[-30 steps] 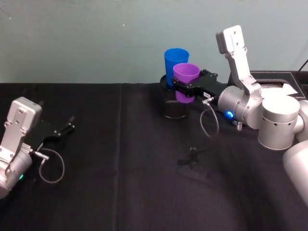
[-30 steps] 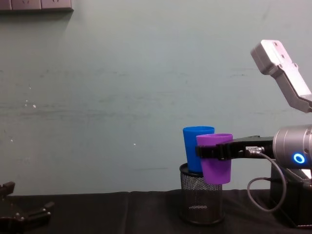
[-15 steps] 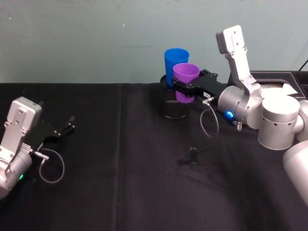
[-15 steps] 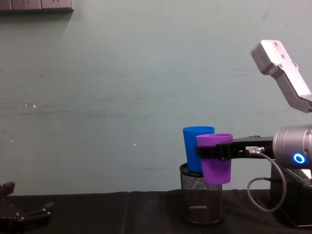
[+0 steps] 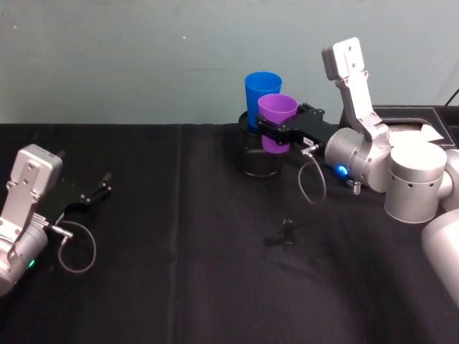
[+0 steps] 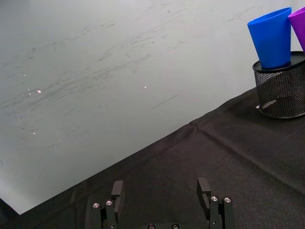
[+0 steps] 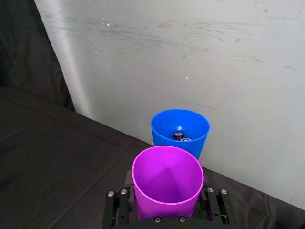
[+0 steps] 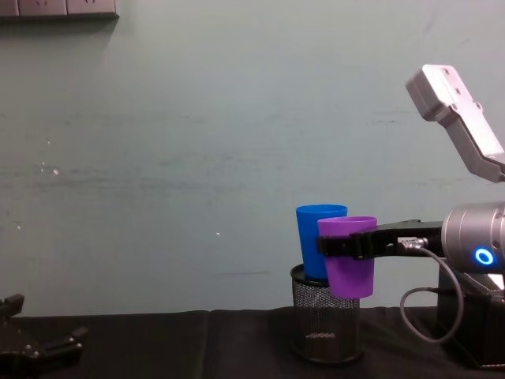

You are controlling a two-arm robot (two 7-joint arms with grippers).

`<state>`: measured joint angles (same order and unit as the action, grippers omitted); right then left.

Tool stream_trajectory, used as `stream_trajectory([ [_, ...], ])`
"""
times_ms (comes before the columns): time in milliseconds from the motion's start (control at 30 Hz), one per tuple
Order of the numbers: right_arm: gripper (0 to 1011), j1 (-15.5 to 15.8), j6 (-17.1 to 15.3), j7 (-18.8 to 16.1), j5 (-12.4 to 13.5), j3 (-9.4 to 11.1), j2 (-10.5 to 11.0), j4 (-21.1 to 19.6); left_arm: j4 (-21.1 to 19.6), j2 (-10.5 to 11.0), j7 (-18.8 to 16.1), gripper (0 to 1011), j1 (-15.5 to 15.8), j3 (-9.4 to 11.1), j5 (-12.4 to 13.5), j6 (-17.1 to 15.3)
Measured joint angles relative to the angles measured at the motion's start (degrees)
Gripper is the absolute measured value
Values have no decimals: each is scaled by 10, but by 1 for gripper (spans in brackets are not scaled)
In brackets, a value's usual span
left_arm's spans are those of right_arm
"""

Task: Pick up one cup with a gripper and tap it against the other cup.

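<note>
The right claw (image 5: 275,135) is clamped on the purple cup (image 5: 277,113), its 2 fingers pressing the cup's sides below the rim. It holds the cup upright in the air, over the near edge of the black mesh holder (image 5: 258,162). The blue cup (image 5: 261,89) stands upright on top of that holder, just behind the purple one; whether the 2 cups touch cannot be told. The left claw (image 5: 97,192) sits low by the black surface (image 5: 215,272), well apart at the left, its fingers spread wide.
</note>
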<state>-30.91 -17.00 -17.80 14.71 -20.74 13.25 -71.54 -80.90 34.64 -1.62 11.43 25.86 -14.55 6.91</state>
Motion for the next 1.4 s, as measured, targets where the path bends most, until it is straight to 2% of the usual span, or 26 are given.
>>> stream_trajectory([
  [1400,743,0,0,0,0,0,0,0,0,0,0,1000,0,0,0,0],
])
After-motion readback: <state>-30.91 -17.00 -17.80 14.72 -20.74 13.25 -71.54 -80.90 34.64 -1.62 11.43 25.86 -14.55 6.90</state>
